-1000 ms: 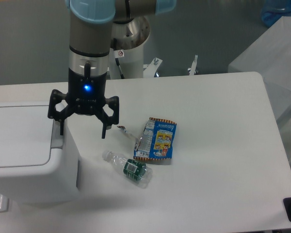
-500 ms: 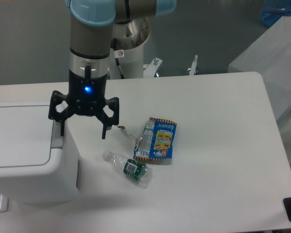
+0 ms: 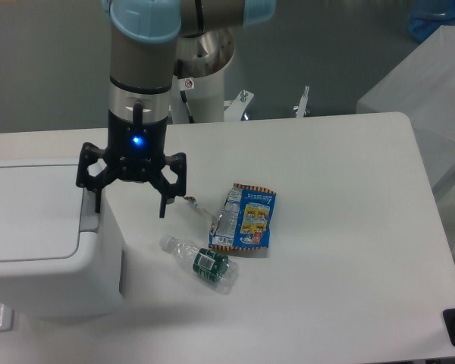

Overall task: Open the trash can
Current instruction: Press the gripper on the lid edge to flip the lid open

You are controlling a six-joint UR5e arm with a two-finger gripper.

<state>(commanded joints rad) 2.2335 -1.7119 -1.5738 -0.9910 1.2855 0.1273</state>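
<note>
The trash can (image 3: 38, 235) is a big white boxy bin at the left edge of the table, its flat lid down. My gripper (image 3: 130, 208) hangs open over the bin's right end, beside the strip next to the lid. One fingertip is over the bin's top, the other is past its right side. Nothing is between the fingers. A blue light glows on the gripper body.
A clear plastic bottle (image 3: 202, 262) with a green label lies on the table just right of the bin. A blue snack bag (image 3: 245, 218) lies beside it. The robot's white base (image 3: 208, 83) stands behind the table.
</note>
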